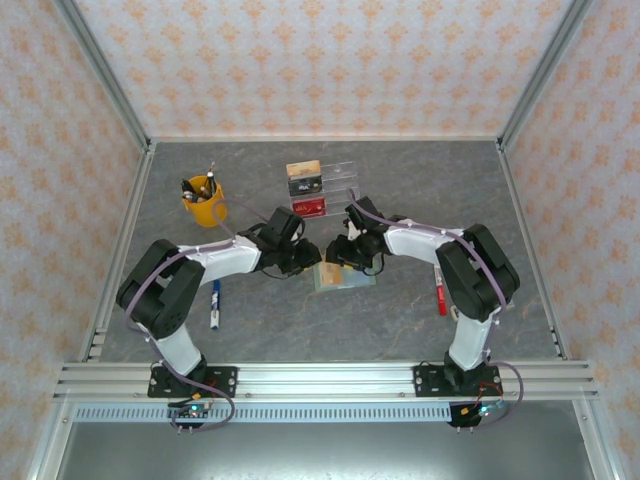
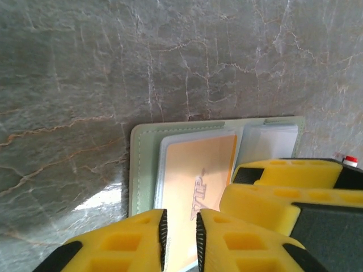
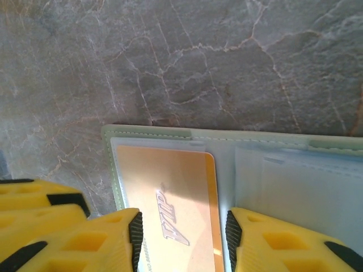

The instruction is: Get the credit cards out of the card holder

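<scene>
- We find the flat sage-green fold-open card holder (image 1: 338,280) lying open on the grey marbled table (image 2: 170,68). It sits between the two arms, nearer the arm bases than the clear acrylic compartment tray (image 1: 345,170).
- A tan-orange plastic card marked VIP (image 3: 170,187) sits in one of the holder's clear sleeves. The clear sleeve on the facing page (image 3: 295,181) looks empty.
- Left gripper (image 2: 180,226): the pads are drawn almost together, leaving a thin slit with the card showing in it. We cannot tell whether the pads bite the card or stand just above it.
- Right gripper (image 3: 181,229): the jaws are spread and sit with one finger over the card and the other just past its edge. We cannot tell whether they touch the holder.
- Risk one: if the left pads catch sleeve film along with the card, a pull would likely drag or lift the whole holder.
- Risk two: if nothing pins the holder, it may slide on the smooth table instead of giving up the card.
- Risk three: the card is thin and slick, so a shallow edge grip could slip off or bend it.
- Risk four: the two claws work just beside each other, so a sideways pull could knock the fingers together.
</scene>
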